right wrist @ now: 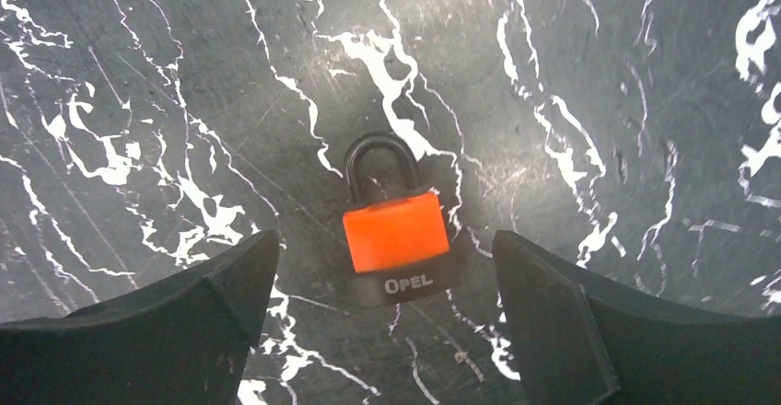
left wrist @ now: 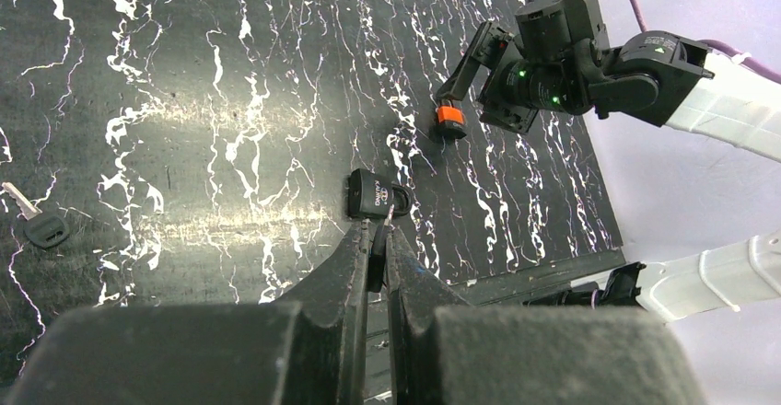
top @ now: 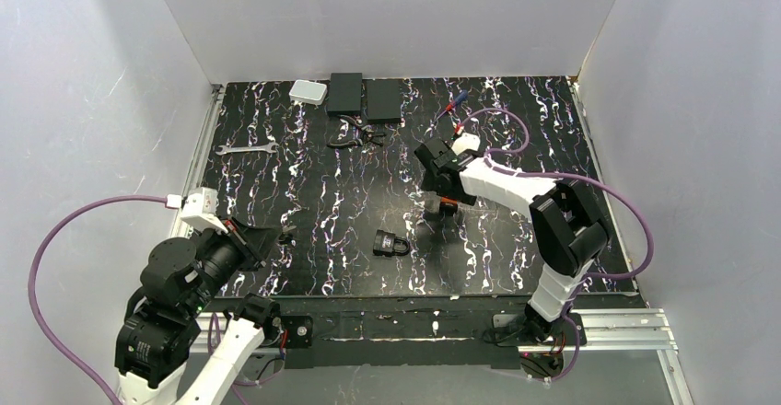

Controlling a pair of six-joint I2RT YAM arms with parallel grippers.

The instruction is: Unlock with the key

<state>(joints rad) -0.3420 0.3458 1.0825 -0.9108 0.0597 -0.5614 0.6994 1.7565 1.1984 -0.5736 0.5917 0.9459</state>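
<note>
Marbled black table [top: 276, 184] | right gripper [right wrist: 385, 239] released over orange padlock [right wrist: 396, 230] | left gripper [left wrist: 378, 239] clenched

- The far padlock [right wrist: 396, 235] lies flat on the table [right wrist: 138, 74], directly beneath the right gripper [right wrist: 384, 258], between its two fingers and touching neither.
- The near padlock [left wrist: 373, 193] lies ahead of the left gripper [left wrist: 378, 232], in line with its fingertips.
- The far padlock sits beyond the near one, further right.
- The key [left wrist: 41, 228] lies on the table off to the left gripper's left.
</note>
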